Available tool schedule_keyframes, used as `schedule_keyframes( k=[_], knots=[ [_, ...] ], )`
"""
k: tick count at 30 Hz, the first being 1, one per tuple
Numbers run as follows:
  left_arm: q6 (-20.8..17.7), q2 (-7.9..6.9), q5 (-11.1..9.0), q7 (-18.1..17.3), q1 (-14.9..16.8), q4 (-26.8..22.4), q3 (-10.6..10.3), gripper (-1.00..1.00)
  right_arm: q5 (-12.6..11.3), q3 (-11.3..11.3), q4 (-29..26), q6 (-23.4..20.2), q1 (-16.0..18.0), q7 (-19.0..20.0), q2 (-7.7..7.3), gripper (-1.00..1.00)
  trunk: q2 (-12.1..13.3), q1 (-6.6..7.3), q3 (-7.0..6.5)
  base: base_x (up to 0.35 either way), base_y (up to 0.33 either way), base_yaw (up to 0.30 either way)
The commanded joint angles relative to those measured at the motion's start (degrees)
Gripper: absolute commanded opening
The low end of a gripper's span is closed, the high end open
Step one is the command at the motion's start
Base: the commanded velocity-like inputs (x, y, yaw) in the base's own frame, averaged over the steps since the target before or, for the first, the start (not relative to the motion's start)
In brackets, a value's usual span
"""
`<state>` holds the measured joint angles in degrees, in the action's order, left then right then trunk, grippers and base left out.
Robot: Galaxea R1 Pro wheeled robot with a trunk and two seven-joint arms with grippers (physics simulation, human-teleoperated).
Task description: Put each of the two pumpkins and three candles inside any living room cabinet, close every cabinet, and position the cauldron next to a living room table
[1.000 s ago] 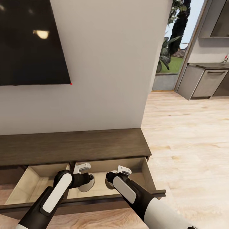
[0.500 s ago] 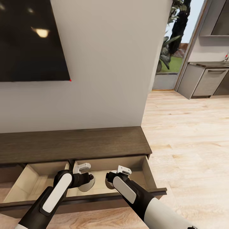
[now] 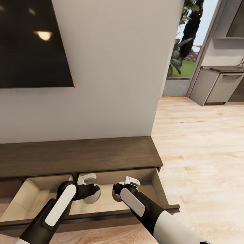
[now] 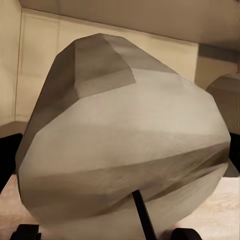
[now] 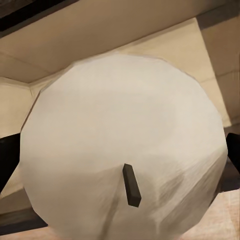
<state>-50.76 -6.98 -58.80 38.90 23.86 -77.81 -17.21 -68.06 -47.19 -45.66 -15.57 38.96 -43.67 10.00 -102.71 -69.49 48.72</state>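
Two pincers over open cabinet [image 3: 101, 159] drawer | left pincer [image 3: 92, 196] pinching candle [image 4: 125, 145] | right pincer [image 3: 117, 194] pinching second candle [image 5: 125, 145]

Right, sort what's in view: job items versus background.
Job items:
- candle in left gripper
- candle in right gripper
- cabinet, drawers open

Background:
- TV
- wall
- plant
- kitchen cupboards

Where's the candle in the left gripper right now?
In the head view, the left candle sits in the left gripper over the open right drawer of the cabinet, beside the right gripper's candle.
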Motion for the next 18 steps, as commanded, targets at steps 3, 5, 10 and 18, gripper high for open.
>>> schedule_keyframes(
  k=[3, 5, 10, 18],
  knots=[
    [0.0, -0.05, -0.5, 0.6, 0.0, -0.1, -0.1, -1.00, -0.1, -0.1, 0.0, -0.3, 0.1, -0.4, 0.00, -1.00, 0.0, 0.00, 0.05, 0.126, 0.001, 0.000],
    [0.0, -0.05, -0.5, 0.6, 0.0, -0.1, -0.1, -1.00, -0.1, -0.1, 0.0, -0.3, 0.1, -0.4, 0.00, -1.00, 0.0, 0.00, 0.05, 0.091, 0.000, 0.000],
    [0.0, -0.05, -0.5, 0.5, 0.0, -0.1, -0.1, -1.00, -0.1, -0.1, 0.0, -0.3, 0.1, -0.4, 0.00, -1.00, 0.0, 0.00, 0.05, 0.072, 0.000, 0.000],
    [0.0, -0.05, -0.5, 0.5, 0.0, -0.1, -0.1, -1.00, -0.1, -0.3, -0.1, -0.3, 0.1, -0.4, 0.00, -1.00, -0.4, -0.22, 0.23, 0.012, 0.000, 0.000]
  ],
)
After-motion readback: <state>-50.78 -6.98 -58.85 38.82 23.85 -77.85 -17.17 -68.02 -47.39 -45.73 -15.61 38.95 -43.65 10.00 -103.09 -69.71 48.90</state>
